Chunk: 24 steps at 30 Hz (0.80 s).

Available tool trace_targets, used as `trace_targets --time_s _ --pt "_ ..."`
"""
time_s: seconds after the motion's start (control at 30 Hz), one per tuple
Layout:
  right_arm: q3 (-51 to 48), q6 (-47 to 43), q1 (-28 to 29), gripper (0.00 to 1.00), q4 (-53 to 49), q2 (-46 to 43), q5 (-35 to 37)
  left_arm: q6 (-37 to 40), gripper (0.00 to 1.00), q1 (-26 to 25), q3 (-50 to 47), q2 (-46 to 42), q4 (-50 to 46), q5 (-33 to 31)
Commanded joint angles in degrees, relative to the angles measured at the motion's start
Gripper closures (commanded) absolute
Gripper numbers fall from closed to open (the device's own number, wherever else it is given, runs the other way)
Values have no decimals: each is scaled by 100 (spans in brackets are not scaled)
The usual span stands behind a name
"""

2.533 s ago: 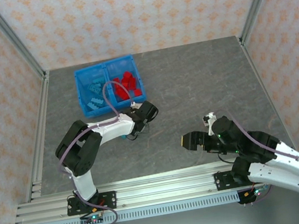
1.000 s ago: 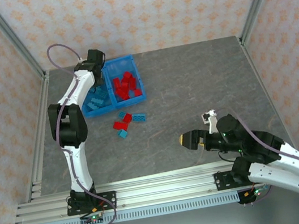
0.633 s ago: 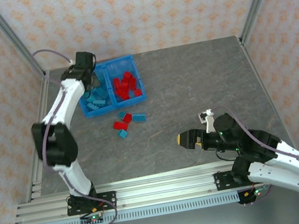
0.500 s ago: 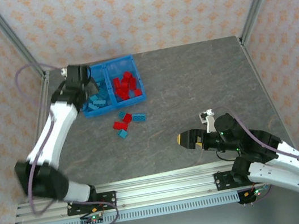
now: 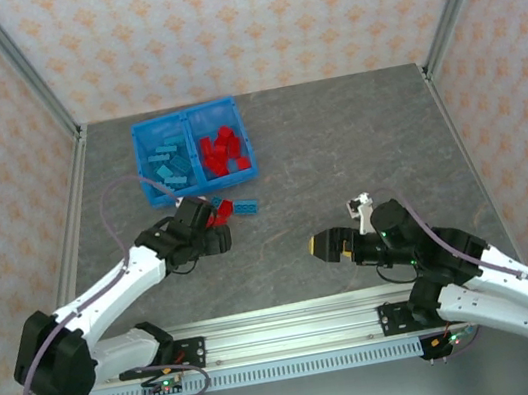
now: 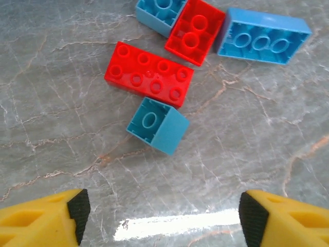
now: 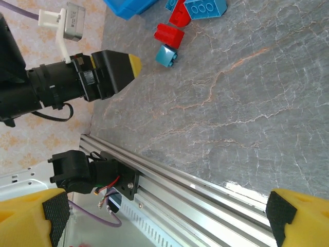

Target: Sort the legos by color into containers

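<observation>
Over on the left, toward the far side of the table [image 5: 356,141], sits the blue bin [image 5: 184,112]. Its left compartment [image 5: 142,167] is heaped with teal legos [image 5: 167,163] and its right compartment [image 5: 248,144] with red legos [image 5: 222,149] (the divider [image 5: 193,148] keeps the colours honest). Just this side of the bin, a small cluster lies loose on the table. The left wrist view shows a large red brick [image 6: 149,74], a small teal cube [image 6: 157,126] just beside its near edge, and a smaller red brick [image 6: 195,32] and a long blue brick [image 6: 264,36] beyond.

The left gripper [image 6: 164,218] hangs low over that cluster, its claw spread wide with nothing in it. The teal cube lies ahead of the gap between the fingers, so I'd judge it is lined up for that one, the nearest brick and free on three sides.

Further right, well apart from the bricks, the right gripper [image 5: 325,246] sits near the table's front, claw wide and empty, pointing left. It looks parked there so the arms don't crowd each other.
</observation>
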Motion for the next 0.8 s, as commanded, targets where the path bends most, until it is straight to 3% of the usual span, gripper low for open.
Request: trace_targets --time_s 0.0,0.13,0.33,0.77 --pt "-92 111 38 1 154 -139 21 388 13 8 187 426 244 -487" --pt "-96 145 38 1 58 -225 80 497 4 9 283 1137 498 -527" --pt "-41 125 38 1 -132 -258 123 406 5 52 341 2020 1100 -423" --pt "-75 173 38 1 -309 -480 204 140 41 219 333 2745 1415 -439"
